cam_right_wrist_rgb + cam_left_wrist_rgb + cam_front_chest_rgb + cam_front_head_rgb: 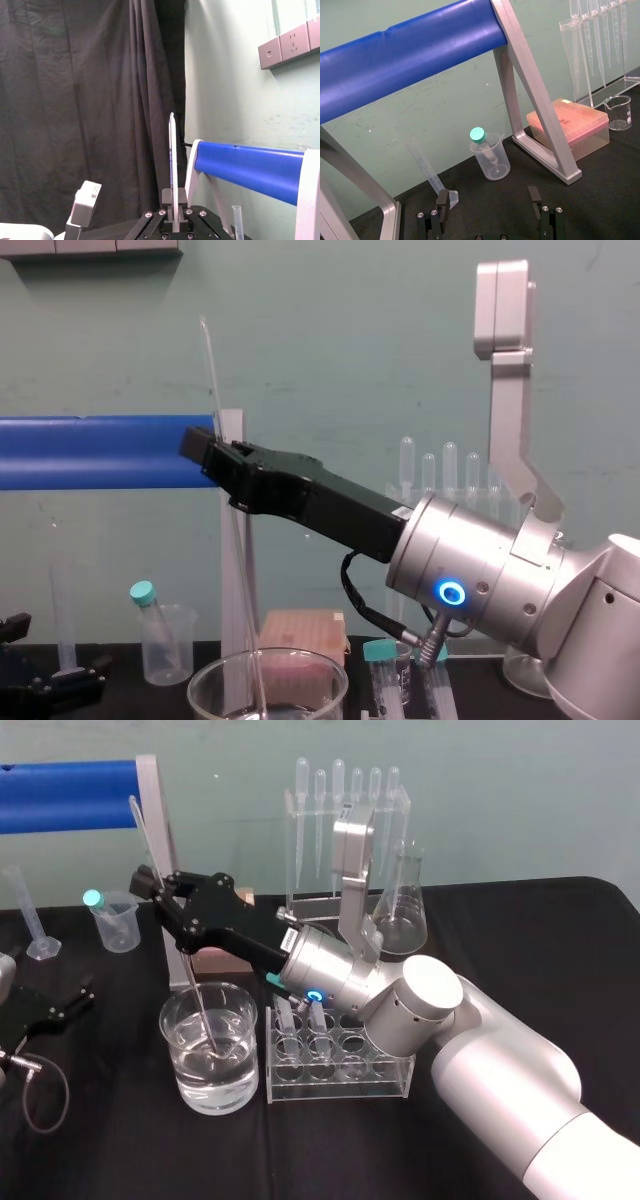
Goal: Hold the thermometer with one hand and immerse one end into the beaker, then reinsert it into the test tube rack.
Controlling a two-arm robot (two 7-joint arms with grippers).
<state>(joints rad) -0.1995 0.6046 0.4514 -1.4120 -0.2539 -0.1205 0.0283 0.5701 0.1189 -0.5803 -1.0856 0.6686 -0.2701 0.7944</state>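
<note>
The thermometer (200,1010) is a thin clear rod, tilted, with its lower end dipped into the water of the beaker (210,1092), a wide clear glass cylinder at the table's front left. My right gripper (152,886) is shut on the rod's middle, above and behind the beaker. In the right wrist view the thermometer (172,160) rises straight up from the closed right gripper (173,212). From the chest, the thermometer (209,370) crosses the right gripper (205,455) down into the beaker (268,680). The clear test tube rack (335,1065) stands right of the beaker. My left gripper (489,200) rests open at the far left.
A small plastic beaker with a teal-capped tube (112,920) and a graduated cylinder (30,915) stand at the back left. A metal frame with a blue roller (70,795), a pink box (570,125), a pipette stand (345,830) and a conical flask (403,910) line the back.
</note>
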